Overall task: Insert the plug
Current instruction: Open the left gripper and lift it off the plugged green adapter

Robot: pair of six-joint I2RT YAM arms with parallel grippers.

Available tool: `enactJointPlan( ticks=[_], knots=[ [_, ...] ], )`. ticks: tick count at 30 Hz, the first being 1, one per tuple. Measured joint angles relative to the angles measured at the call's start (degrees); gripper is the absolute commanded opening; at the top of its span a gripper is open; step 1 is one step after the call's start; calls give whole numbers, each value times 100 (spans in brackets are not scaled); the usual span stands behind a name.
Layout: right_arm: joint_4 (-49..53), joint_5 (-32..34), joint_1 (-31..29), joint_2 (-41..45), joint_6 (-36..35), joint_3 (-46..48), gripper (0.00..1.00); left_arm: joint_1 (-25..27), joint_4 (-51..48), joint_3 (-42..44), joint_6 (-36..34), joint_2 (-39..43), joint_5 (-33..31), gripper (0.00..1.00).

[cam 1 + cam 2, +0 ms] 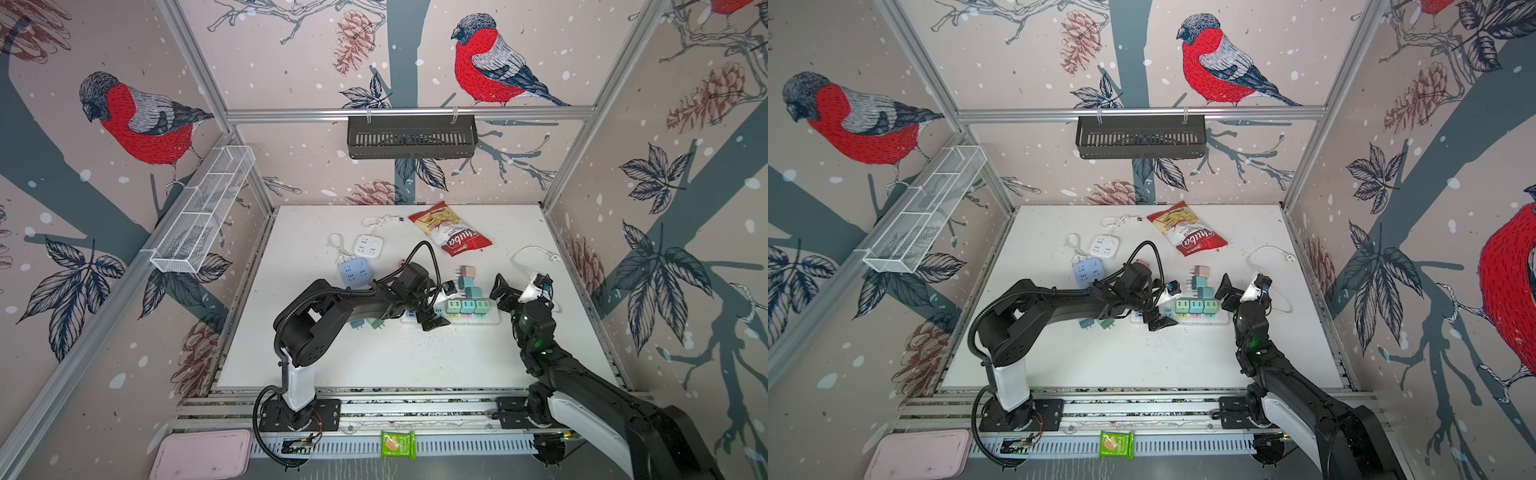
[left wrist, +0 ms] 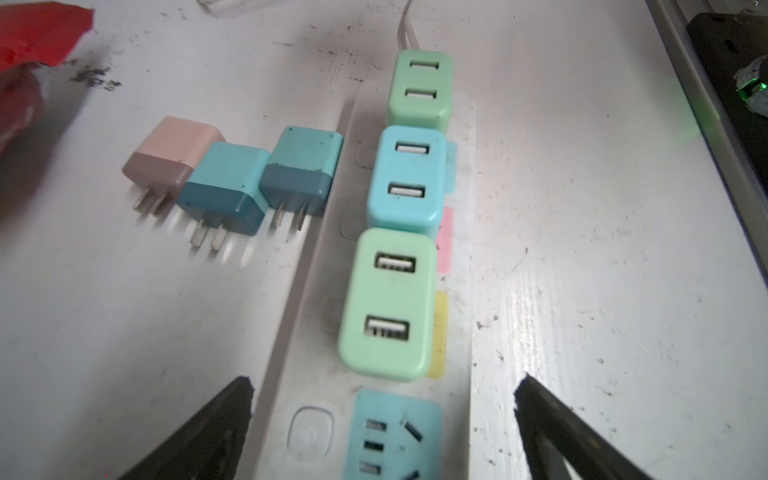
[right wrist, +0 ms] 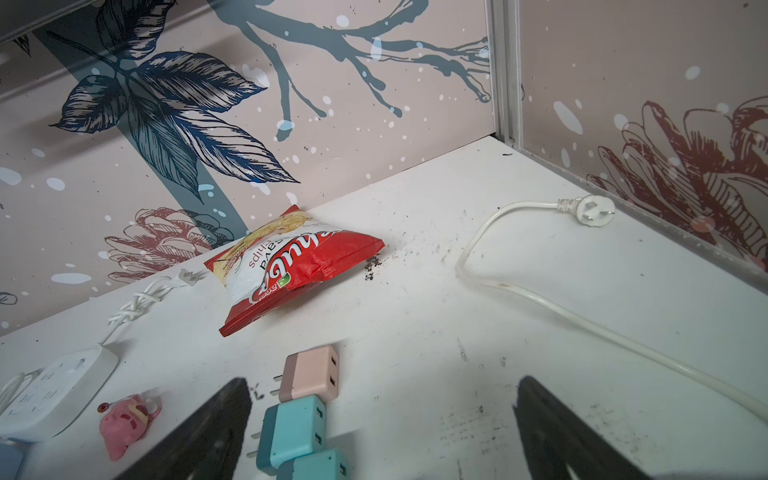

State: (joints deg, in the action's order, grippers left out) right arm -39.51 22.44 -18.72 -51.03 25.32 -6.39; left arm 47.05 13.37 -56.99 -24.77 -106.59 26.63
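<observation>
Three adapters (image 2: 405, 178) seated in pwr strip (image 2: 316, 374); L fingers (image 2: 203, 432), R fingers (image 3: 208, 432) both spread wide.

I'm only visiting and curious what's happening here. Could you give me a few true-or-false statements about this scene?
1. Three chargers sit plugged into the power strip. True.
2. The left pincer grips a charger. False: it is open and empty, above the strip.
3. A pink charger lies loose beside the strip. True.
4. The snack bag at the back is blue. False: it is red and white.
</observation>
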Motion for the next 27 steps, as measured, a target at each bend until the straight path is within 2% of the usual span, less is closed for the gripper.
enactJointPlan(
  ticks=[6, 9, 13, 21, 24, 27],
  knots=[
    [0, 0, 0, 0, 0, 0, 100, -2, 1161, 1158, 83, 868, -282, 98],
    [-2, 0, 0, 0, 0, 0, 100, -7, 2455, 2190, 31, 1381, -245, 98],
    [0, -2, -2, -2, -2, 0, 100, -9, 4098, 3257, 22, 1523, -275, 98],
    [-4, -63, -2, -17, -4, 0, 100, -101, 5954, 3672, 243, 1606, -420, 98],
    [-37, -140, -2, -72, -22, -4, 100, -131, 6188, 3692, 575, 1725, -1272, 98],
    [-66, -262, -13, -162, -55, -39, 100, -136, 6271, 3672, 872, 1961, -2430, 98]
  ],
)
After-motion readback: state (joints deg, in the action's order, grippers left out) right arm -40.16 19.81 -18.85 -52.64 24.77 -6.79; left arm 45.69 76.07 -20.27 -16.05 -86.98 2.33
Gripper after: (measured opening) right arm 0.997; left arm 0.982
